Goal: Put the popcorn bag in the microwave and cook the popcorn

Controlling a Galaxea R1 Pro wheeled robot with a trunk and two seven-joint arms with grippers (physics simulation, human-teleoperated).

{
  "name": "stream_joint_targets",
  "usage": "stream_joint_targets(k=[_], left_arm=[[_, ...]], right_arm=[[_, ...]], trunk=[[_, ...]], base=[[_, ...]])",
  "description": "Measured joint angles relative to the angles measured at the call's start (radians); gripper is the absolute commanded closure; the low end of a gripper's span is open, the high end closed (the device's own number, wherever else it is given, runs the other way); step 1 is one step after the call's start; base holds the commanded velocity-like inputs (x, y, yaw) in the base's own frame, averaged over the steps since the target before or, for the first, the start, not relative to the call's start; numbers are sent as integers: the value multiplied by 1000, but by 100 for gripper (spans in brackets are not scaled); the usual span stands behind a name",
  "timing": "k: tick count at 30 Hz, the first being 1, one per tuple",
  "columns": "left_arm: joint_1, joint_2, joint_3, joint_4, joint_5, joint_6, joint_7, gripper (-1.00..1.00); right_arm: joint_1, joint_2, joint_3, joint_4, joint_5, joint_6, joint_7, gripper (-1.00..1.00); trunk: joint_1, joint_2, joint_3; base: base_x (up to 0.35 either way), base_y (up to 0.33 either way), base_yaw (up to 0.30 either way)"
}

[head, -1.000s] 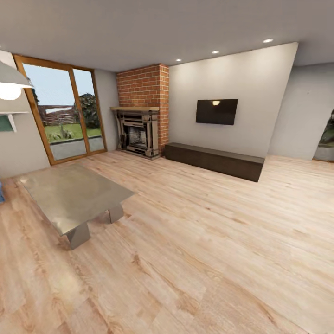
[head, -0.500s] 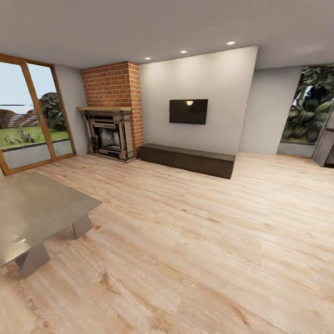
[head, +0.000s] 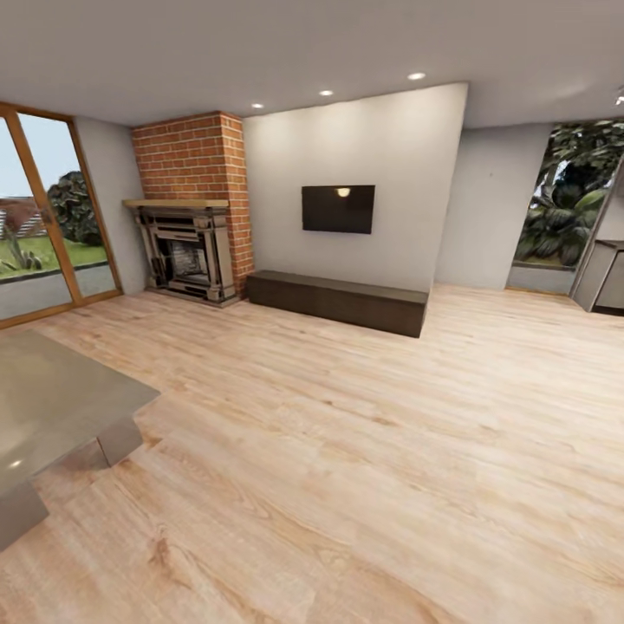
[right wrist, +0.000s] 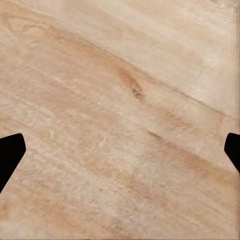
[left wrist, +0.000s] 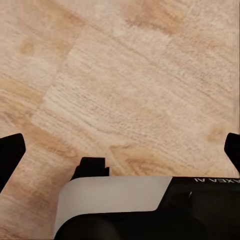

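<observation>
Facing a living room, the head camera takes in a brick fireplace point(head: 186, 251), a dark wall-mounted television point(head: 338, 209), a long low dark bench point(head: 338, 302) beneath it, and the corner of a grey low table point(head: 52, 407) at the view's left, all on a light wood floor point(head: 364, 451). At the far right edge a sliver of grey cabinetry point(head: 604, 277) may belong to the kitchen, though that is too little to be sure. The popcorn bag, microwave and countertop lie somewhere outside what these pictures take in, so the robot appears to be in transit. The left gripper point(left wrist: 120, 150) hangs over bare floorboards, its dark fingertips point(left wrist: 10, 155) spread to the picture's two sides with nothing between them; the right gripper point(right wrist: 120, 150) is likewise wide apart and empty above the planks. By its description, the bag should be light, soft and easily crushed, its cloth-like wall yielding under pressure. I would judge the rolled rim the safest place to pinch, with a gentle closing so the sack keeps its shape and stays upright.
</observation>
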Motion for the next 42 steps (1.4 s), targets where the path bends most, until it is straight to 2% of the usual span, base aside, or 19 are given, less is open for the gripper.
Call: stream_joint_targets(k=[7,19,42], left_arm=[[0,0,0,0,0,0,0,-100],[0,0,0,1,1,0,0,-100],[1,1,0,1,1,0,0,-100]], right_arm=[[0,0,0,0,0,0,0,-100],[0,0,0,0,0,0,0,-100],[0,2,0,0,0,0,0,-100]], trunk=[[0,0,0],[0,0,0],[0,0,0]], base=[[307,-190,-49],[308,-188,-258],[330,-112,-12]])
